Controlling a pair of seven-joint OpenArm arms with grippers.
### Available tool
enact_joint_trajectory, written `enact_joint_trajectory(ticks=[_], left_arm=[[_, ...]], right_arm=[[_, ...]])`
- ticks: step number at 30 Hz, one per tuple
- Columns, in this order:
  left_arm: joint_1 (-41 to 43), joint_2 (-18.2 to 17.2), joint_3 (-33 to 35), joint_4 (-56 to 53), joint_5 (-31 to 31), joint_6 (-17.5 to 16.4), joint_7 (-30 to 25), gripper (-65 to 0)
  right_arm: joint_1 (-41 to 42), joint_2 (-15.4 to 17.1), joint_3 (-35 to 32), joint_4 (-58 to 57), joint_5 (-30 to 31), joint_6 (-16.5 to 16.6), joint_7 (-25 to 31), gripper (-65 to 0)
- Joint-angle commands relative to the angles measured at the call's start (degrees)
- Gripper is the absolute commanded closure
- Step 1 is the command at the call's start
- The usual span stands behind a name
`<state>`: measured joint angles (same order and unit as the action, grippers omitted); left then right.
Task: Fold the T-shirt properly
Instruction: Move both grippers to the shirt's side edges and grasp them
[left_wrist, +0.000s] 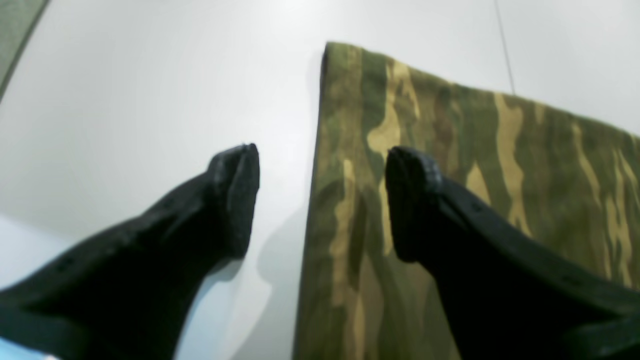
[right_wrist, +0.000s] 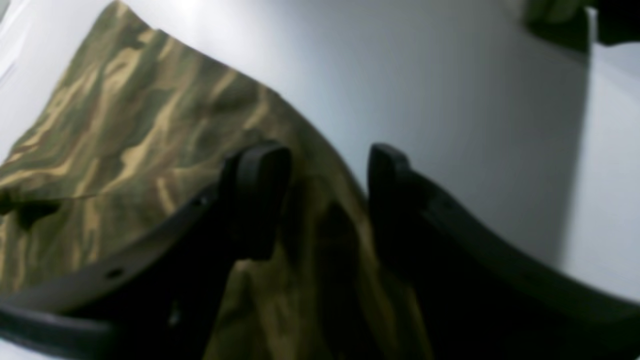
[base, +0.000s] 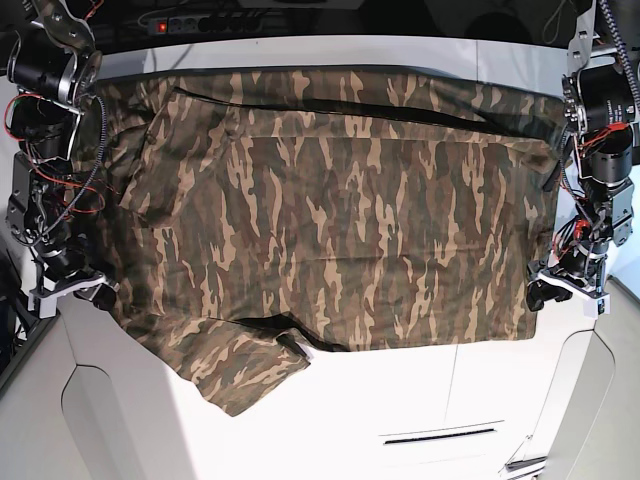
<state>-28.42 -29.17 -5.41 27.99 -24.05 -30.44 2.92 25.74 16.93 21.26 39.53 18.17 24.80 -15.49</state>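
- T-shirt (base: 340, 220): soft camouflage fabric in olive, tan and brown, spread wide across the white tabletop (base: 400, 400); one sleeve folded under near the front edge, hem straight and flat.
- Left tool (left_wrist: 322, 200): black textured fingers (left_wrist: 235, 200) spread wide, straddling the shirt's edge, gripping nothing.
- Right tool (right_wrist: 327, 200): fingers apart over a rumpled fabric edge; blur hides whether they touch it.
- Collar: cannot be made out.

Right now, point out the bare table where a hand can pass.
Free: the white table in front of the T-shirt's near hem, right of its hanging sleeve. Crowded: the shirt covers the rest, reaching the left hand and right hand.
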Motion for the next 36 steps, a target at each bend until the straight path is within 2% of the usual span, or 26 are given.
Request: enact_joint_trajectory(ticks=[1,10,13,19,20,22,24,26,29,30,34,36], left_arm=[[-1.40,-0.63,-0.07,0.44,-0.07,-0.17,-0.15,-42.4],[-1.40,0.94,-0.07,0.44,0.59,0.61,-0.09,-42.3],[-1.40,1.27,-0.07,0.44,0.57,0.59,0.11,-42.3],[-1.40,2.05,-0.07,0.44,0.57,-0.81,0.31,-41.3],[-1.40,2.05,-0.07,0.44,0.57,-0.81,0.31,-39.0],[-1.40,2.01,-0.07,0.44,0.59,-0.79,0.31,-33.2],[-1.40,1.99,-0.07,0.44,0.59,-0.39,0.31,-26.4],[-1.62,1.99,-0.07,0.46,0.57,0.39,0.31,-16.7],[-2.40,1.62,-0.07,0.50,0.55,-0.35,0.37,-1.7],[-2.82,1.46,-0.07,0.50,0.55,-1.70,0.66,0.0],[-3.65,0.63,-0.07,0.57,0.04,-9.31,3.45,0.0],[-3.63,0.02,-0.07,0.57,-1.75,-9.56,4.42,0.0]], right_arm=[[1.05,-0.24,0.04,0.35,-0.35,0.17,-1.38,-28.7],[1.75,-3.76,0.04,0.37,0.24,3.54,-1.40,-28.7],[1.95,-4.04,-0.02,0.37,0.24,5.11,-1.42,-28.6],[2.36,-4.11,-0.02,0.37,0.24,5.27,-1.44,-28.6],[2.38,-4.09,-0.02,0.37,0.24,5.25,-1.44,-28.0],[2.38,-4.09,-0.02,0.37,0.24,5.25,-1.44,-22.0],[2.47,-4.09,-0.02,0.37,0.22,5.25,-1.44,-12.0],[2.78,-4.07,0.00,0.44,0.22,5.57,-1.42,-0.7],[3.52,-4.07,0.00,0.92,0.22,7.93,-1.49,0.0],[3.63,-4.07,0.00,1.40,0.20,8.33,-1.81,0.0],[3.74,-4.07,0.00,4.46,0.26,8.24,-6.88,0.0],[3.72,-4.07,0.00,6.29,0.31,8.24,-10.05,0.0]])
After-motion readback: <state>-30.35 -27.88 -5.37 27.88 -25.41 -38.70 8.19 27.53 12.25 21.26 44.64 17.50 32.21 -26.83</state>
